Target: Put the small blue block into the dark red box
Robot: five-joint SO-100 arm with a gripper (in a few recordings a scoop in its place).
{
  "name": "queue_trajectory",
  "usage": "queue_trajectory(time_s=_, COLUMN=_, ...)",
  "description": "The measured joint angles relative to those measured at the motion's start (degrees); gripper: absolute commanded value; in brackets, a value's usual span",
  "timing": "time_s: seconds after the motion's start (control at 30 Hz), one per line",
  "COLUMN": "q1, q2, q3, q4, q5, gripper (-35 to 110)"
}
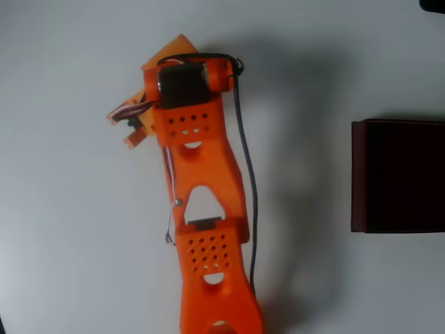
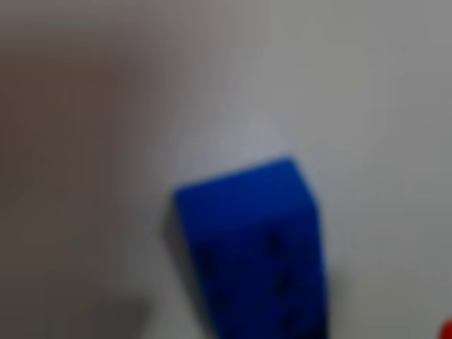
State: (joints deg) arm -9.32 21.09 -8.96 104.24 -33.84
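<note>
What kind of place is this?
Probably a robot practice table: a plain white table, an orange arm, a dark red box and a small blue block.

Plain white, matte table surface (image 1: 69, 264) fills the overhead view edge to edge, with no markings on it. A soft grey shadow (image 1: 299, 139) lies across the middle of the surface, darkest near centre and fading toward the right. A small black object (image 1: 434, 4) sits at the top right corner, cut off by the frame; its identity cannot be told. In the wrist view the same pale surface (image 2: 381, 85) appears blurred, with a brownish-grey shading (image 2: 63, 106) at upper left.
</note>
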Motion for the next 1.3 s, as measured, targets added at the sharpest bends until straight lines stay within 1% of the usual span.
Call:
queue_trajectory(time_s=0.57, q1=3.0, q2=-4.0, q3=-0.8, q4=-0.9, q5=-2.2, gripper=17)
queue_trajectory(time_s=0.9, q1=1.0, q2=-3.9, q3=-0.4, q4=-1.8, q5=-1.6, gripper=17)
queue_trajectory(time_s=1.0, q1=0.9, q2=-2.1, q3=1.8, q4=-2.6, q5=-0.6, gripper=17)
queue_trajectory(time_s=1.13, q1=-0.2, q2=1.5, q3=7.2, q4=-6.2, q5=0.2, gripper=16)
queue_trajectory(time_s=1.3, q1=1.2, q2=1.5, q3=7.8, q4=-6.7, q5=0.4, gripper=16)
